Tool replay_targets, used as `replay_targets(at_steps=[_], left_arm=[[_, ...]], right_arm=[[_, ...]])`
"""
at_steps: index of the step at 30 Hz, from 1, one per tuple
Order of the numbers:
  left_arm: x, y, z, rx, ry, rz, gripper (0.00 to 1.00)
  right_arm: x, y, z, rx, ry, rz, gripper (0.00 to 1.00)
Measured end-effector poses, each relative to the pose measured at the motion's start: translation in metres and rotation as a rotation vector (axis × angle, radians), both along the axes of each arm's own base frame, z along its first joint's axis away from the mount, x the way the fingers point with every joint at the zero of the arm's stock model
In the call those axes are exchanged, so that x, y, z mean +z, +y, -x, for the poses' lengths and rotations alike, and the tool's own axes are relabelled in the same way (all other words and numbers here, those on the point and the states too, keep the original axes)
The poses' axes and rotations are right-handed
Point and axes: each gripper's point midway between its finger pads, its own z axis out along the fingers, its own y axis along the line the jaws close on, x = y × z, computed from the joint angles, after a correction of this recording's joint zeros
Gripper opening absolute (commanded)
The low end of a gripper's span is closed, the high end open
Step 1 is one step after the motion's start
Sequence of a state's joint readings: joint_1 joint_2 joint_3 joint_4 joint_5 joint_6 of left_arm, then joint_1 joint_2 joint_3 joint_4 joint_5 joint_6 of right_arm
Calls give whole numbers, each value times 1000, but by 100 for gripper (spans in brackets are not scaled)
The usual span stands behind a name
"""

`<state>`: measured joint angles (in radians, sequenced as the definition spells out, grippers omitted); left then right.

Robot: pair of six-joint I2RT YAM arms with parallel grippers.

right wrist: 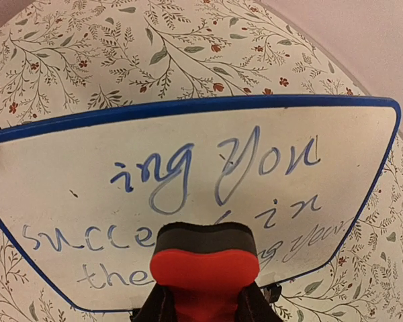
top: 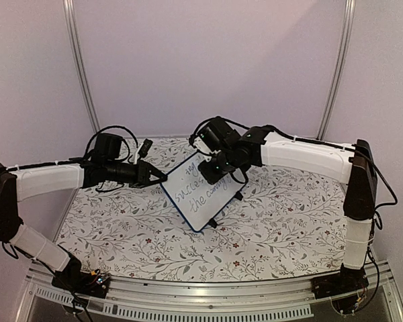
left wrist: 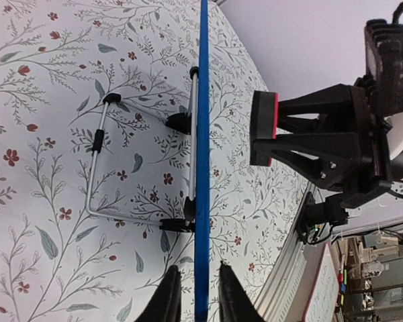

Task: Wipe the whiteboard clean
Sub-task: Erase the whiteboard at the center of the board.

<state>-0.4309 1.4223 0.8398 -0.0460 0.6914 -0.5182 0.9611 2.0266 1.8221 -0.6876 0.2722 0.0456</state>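
Note:
The whiteboard [top: 203, 196] stands propped at a slant mid-table, blue-framed, with lines of blue handwriting on its face [right wrist: 188, 161]. In the left wrist view it shows edge-on as a blue strip [left wrist: 201, 100]. My left gripper [left wrist: 197, 268] [top: 157, 177] straddles its left edge, open, with a thin gap on each side of the frame. My right gripper [right wrist: 205, 290] [top: 212, 170] is shut on a red eraser block [right wrist: 205, 258] with a dark felt pad. The pad faces the written side and hangs a little off the board [left wrist: 263, 127].
A bent wire stand [left wrist: 95, 144] with black feet props the board from behind on the floral tablecloth [top: 282, 221]. An aluminium rail [top: 208, 295] runs along the near edge. Two upright poles [top: 80, 67] and plain walls close the back.

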Motion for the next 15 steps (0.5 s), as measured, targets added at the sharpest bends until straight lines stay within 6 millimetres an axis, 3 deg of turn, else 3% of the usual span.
replay_targets(at_steps=[7, 15], left_arm=[[0, 2, -1, 7, -1, -2, 52], [3, 8, -5, 38, -20, -20, 84]], right_arm=[[20, -37, 18, -44, -21, -37, 15], [25, -80, 35, -112, -26, -70, 15]])
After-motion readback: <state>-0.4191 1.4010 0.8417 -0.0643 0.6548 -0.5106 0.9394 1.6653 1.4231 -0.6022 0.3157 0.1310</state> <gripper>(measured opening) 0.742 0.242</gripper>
